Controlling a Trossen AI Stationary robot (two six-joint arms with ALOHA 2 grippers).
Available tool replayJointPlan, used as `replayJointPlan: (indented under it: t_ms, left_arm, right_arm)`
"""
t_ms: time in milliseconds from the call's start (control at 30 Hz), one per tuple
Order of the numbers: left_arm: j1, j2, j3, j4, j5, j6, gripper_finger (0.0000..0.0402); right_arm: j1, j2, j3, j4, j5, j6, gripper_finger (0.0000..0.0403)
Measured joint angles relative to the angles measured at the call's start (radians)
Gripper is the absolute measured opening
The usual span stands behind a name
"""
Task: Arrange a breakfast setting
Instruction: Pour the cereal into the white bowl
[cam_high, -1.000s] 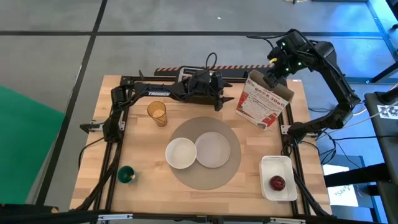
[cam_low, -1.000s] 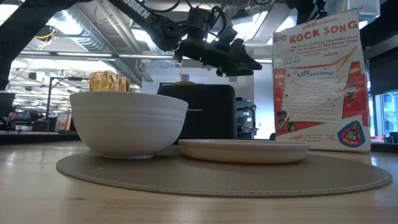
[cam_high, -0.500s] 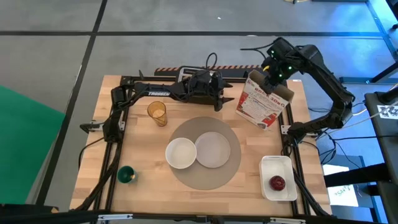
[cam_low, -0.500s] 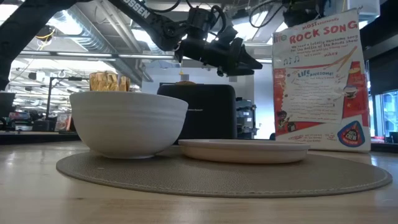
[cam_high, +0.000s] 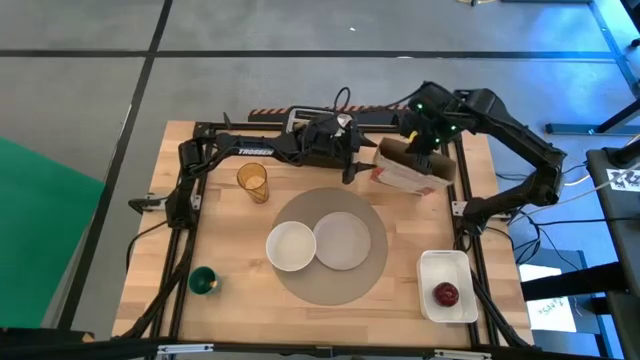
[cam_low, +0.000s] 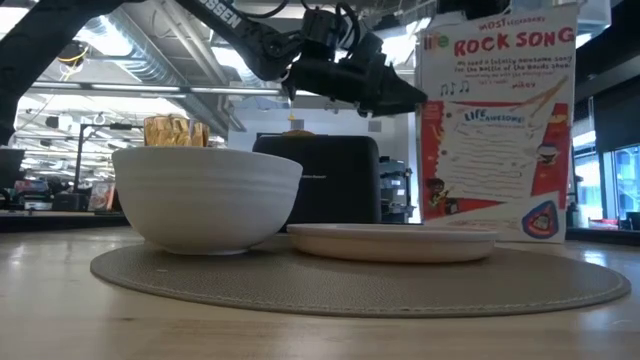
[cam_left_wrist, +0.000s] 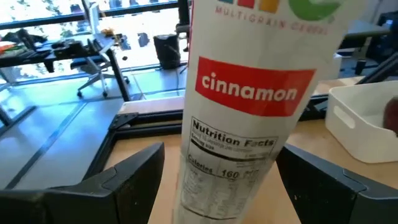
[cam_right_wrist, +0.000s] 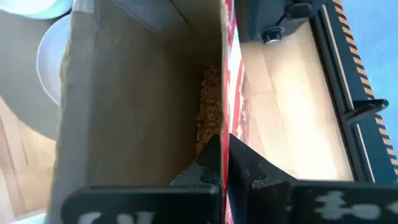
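A red-and-white cereal box (cam_high: 408, 166) stands with its top open at the table's far right, and my right gripper (cam_high: 426, 148) is shut on its top. My left gripper (cam_high: 350, 163) is open, level with the box. Its fingers stand on either side of the box's narrow side panel (cam_left_wrist: 249, 124) without touching it. On the round grey placemat (cam_high: 330, 285) sit the white bowl (cam_high: 291, 246) and the white plate (cam_high: 343, 241). The amber tumbler (cam_high: 252, 182) stands far left of the mat. The red apple (cam_high: 446, 294) lies in the white tray. My right gripper grips the top edge of one broad wall (cam_right_wrist: 225, 118) of the cereal box. One finger (cam_right_wrist: 208, 163) is inside the open box and the other (cam_right_wrist: 252, 171) outside. The fingers point down from above. The box stands nearly upright (cam_low: 495, 130); I cannot tell whether its bottom is on the table.
A white rectangular tray (cam_high: 448, 262) sits at the near right corner and a small green cup (cam_high: 203, 281) at the near left. A black toaster (cam_low: 316, 180) stands at the far edge behind the mat. Bare wood lies near the table's front edge.
My right gripper has gone toward the table's left edge with the top of the cereal box. The box leaned back before; it now stands nearly upright and has shifted left, so its narrow side is between my left gripper's fingers.
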Motion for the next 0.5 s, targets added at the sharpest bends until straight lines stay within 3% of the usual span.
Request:
replayJointPlan:
  t_ms: [133,500]
  left_arm:
    - [-0.006,0.014,0.002,0.009,0.048,0.004,0.0302]
    - [-0.061,0.103,0.0,0.02,0.003,0.036,0.0302]
  right_arm:
    - [0.009,0.0,0.0,0.045,-0.02,0.001,0.0]
    - [0.009,0.0,0.0,0.104,-0.128,0.012,0.0]
